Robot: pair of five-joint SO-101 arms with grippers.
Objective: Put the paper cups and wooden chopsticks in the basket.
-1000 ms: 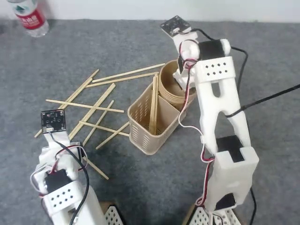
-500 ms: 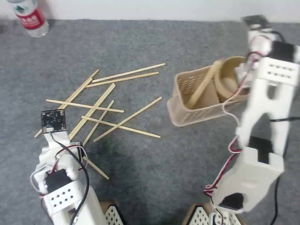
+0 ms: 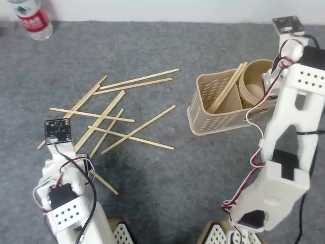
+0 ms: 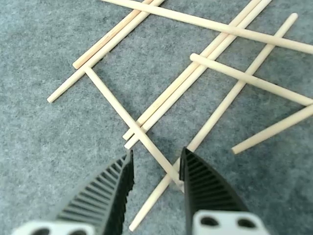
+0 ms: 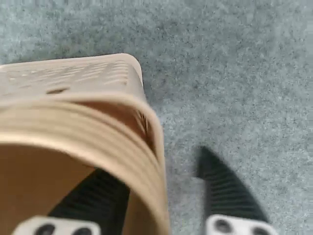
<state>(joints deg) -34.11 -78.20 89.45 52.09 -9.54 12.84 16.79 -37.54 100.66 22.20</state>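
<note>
The tan basket [image 3: 218,121] stands at the right of the grey mat. A stack of paper cups [image 3: 256,81] fills its far end, and two wooden chopsticks [image 3: 226,94] lean in the other half. My right gripper [image 5: 159,171] is open astride the rim of the paper cups [image 5: 98,142]: one finger sits inside the stack, the other finger [image 5: 220,181] outside, a little clear of the wall. Several loose chopsticks [image 3: 122,109] lie scattered at the left. My left gripper [image 4: 154,161] hovers open just above crossed chopsticks [image 4: 146,139] near their ends.
A plastic bottle [image 3: 31,18] with a red label lies at the far left corner. Bare grey mat [image 3: 172,178] stretches between the two arm bases and in front of the basket. The right arm [image 3: 289,132] stands tall beside the basket.
The basket with the cups and chopsticks has been dragged from the middle of the mat to the right along with the right arm, turning as it went. The left arm has kept still.
</note>
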